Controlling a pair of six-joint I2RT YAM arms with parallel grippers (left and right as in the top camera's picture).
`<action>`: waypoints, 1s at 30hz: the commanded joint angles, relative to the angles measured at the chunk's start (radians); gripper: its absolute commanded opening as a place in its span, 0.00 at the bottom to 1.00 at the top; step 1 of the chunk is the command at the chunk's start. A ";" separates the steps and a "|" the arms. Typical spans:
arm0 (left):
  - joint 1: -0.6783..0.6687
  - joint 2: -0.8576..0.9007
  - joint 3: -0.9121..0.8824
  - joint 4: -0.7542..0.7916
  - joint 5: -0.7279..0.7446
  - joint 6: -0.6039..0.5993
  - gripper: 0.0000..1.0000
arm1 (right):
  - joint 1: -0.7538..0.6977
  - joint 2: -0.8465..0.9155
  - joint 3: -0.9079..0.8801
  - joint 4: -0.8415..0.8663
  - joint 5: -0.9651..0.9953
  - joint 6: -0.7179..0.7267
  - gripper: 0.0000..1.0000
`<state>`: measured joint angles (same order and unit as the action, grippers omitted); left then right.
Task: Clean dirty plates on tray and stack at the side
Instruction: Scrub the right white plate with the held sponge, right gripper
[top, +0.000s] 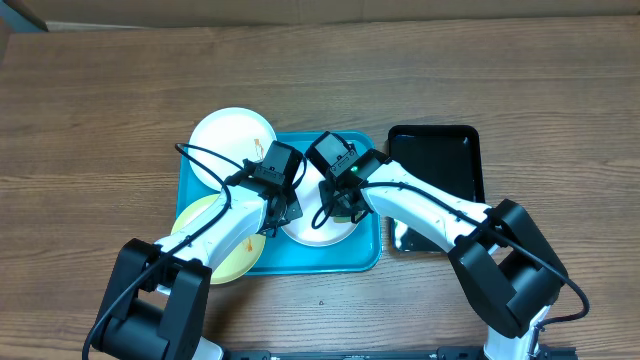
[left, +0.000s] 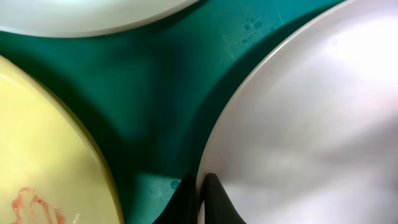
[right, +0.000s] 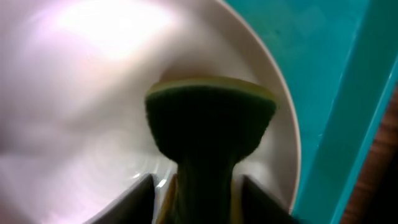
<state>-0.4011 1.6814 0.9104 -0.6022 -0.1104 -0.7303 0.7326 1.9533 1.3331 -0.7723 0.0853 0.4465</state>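
Note:
The turquoise tray (top: 300, 258) holds three plates. My left gripper (top: 287, 212) is shut on the left rim of the middle white plate (top: 318, 234); its jaws (left: 200, 190) pinch that rim (left: 311, 124). My right gripper (top: 345, 205) is partly open around a green and yellow sponge (right: 210, 121), which presses on the same plate (right: 74, 93). The pale yellow-green plate (top: 215, 248) lies at the tray's left front, with an orange smear (left: 34, 202). The other white plate (top: 232, 140) sits at the tray's back left corner, overhanging the rim.
A glossy black tray (top: 440, 160) lies just right of the turquoise tray, on the wooden table (top: 120, 100). The turquoise tray's raised rim (right: 348, 124) runs close to the right of the sponge.

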 joint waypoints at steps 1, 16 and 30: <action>0.008 0.016 -0.016 -0.013 -0.042 0.012 0.04 | -0.005 -0.008 0.008 0.003 0.003 -0.005 0.62; 0.008 0.016 -0.016 -0.014 -0.042 0.012 0.04 | -0.004 0.040 0.008 0.033 0.064 -0.005 0.15; 0.008 0.016 -0.016 -0.014 -0.042 0.012 0.04 | -0.004 0.041 -0.041 0.073 0.078 0.004 0.04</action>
<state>-0.3996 1.6814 0.9104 -0.6022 -0.1093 -0.7303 0.7330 1.9747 1.3243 -0.7197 0.1379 0.4442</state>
